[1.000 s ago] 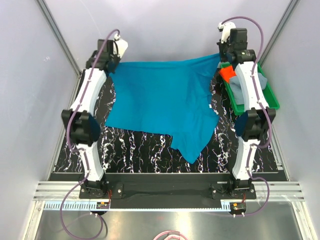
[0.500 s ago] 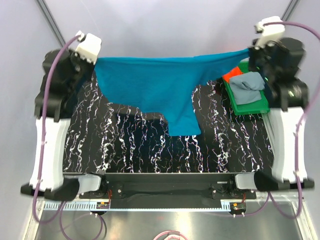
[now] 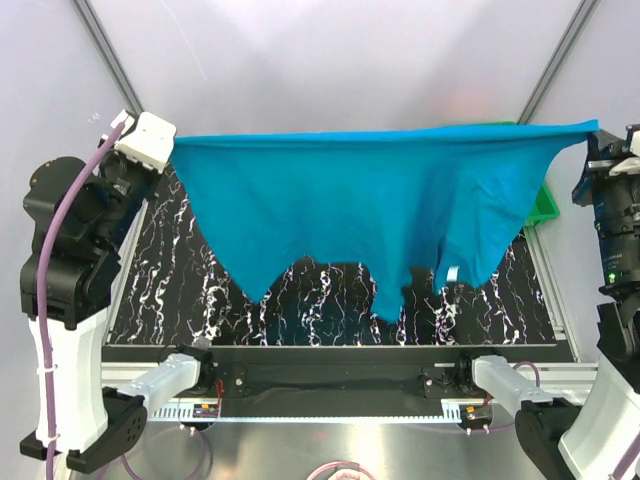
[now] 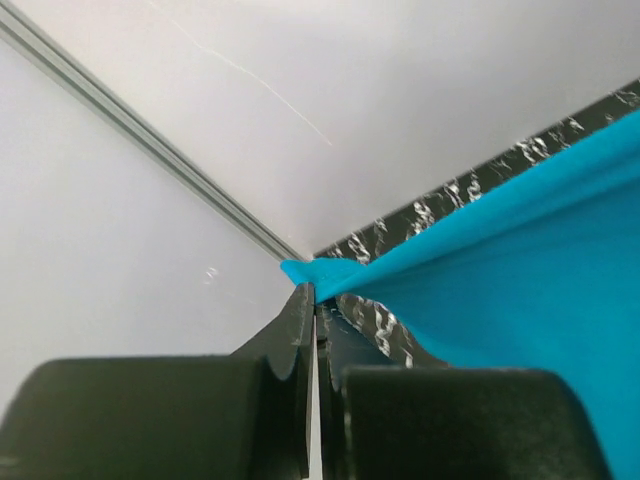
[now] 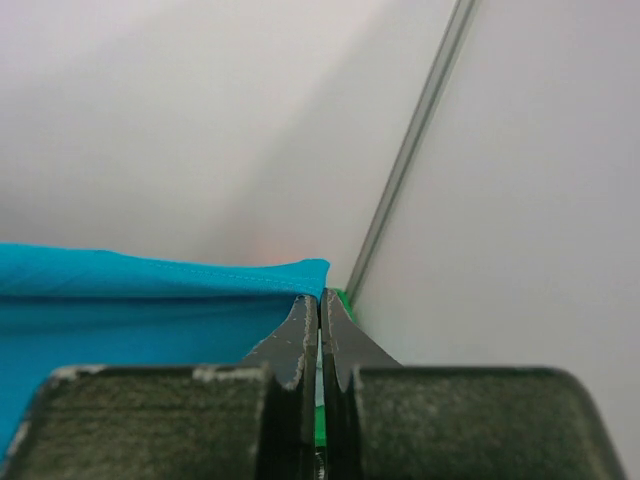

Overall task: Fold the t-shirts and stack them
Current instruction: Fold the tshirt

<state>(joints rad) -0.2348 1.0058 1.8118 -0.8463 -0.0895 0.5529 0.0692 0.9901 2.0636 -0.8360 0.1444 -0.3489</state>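
The teal-blue t-shirt [image 3: 350,200], soft matt cloth, hangs from my smooth black plastic fingers [image 4: 288,345], above a table [image 3: 330,300] whose black, white-veined top looks like polished stone.

No text, brand or number can be read in any view. A white tag [image 3: 451,272] hangs at the lower edge of the teal-blue t-shirt [image 3: 350,200]; it is too small to tell any print. The pale strip [image 3: 330,412] along the near rail carries fine tick marks like a ruler, with no legible digits. A small orange-red patch [image 3: 206,407] by the left arm's base is too small to read. Both wrist views show no writing.
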